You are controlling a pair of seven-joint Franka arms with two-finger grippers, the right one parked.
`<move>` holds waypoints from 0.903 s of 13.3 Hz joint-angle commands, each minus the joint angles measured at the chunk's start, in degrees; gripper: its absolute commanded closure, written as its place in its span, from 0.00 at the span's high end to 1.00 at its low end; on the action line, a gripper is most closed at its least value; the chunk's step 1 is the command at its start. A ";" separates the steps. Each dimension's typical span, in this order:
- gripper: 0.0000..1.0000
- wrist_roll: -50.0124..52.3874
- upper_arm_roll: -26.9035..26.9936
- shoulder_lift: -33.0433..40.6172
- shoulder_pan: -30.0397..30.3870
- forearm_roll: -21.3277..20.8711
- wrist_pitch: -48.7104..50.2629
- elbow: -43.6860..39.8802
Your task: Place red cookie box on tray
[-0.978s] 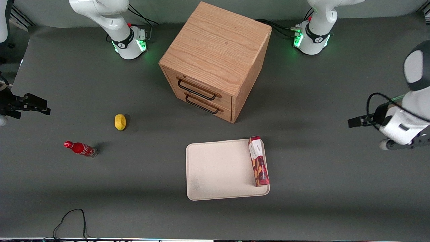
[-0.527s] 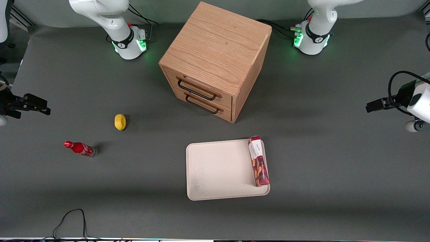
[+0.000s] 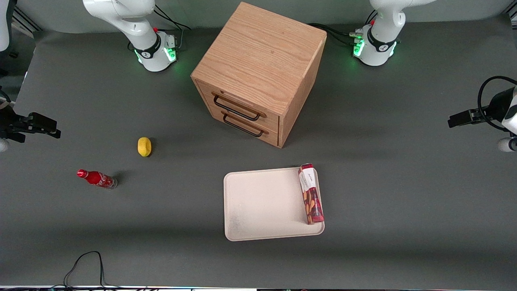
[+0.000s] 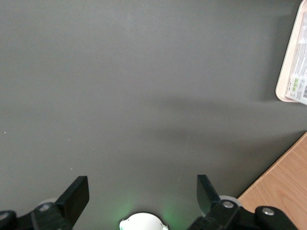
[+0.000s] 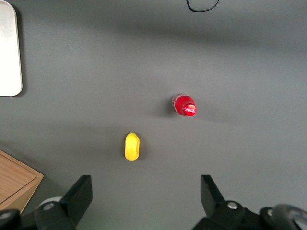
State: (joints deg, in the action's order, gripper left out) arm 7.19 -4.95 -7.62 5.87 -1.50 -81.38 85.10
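Note:
The red cookie box (image 3: 311,194) lies flat on the tray (image 3: 262,202), along the tray's edge toward the working arm's end of the table. Its white label end points to the wooden cabinet. In the left wrist view a strip of the tray rim (image 4: 284,81) shows, with the box's white label (image 4: 300,84) on it. My gripper (image 4: 141,190) hovers over bare grey table, far from the tray toward the working arm's end. It is open and holds nothing. Its wrist (image 3: 505,117) shows at the edge of the front view.
A wooden two-drawer cabinet (image 3: 258,72) stands farther from the front camera than the tray; its corner (image 4: 283,187) lies well to the side of my gripper. A yellow lemon (image 3: 144,146) and a small red cola bottle (image 3: 97,178) lie toward the parked arm's end. A black cable (image 3: 87,264) loops at the table's near edge.
My arm has drawn away from the tray, toward the working arm's end and farther from the front camera. The box and tray have not moved.

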 commanded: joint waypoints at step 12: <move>1.00 1.95 8.20 2.61 -8.93 0.97 1.04 -1.16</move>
State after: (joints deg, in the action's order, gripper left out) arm 7.84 2.58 -4.61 -0.29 0.42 -81.25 84.43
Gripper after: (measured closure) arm 0.000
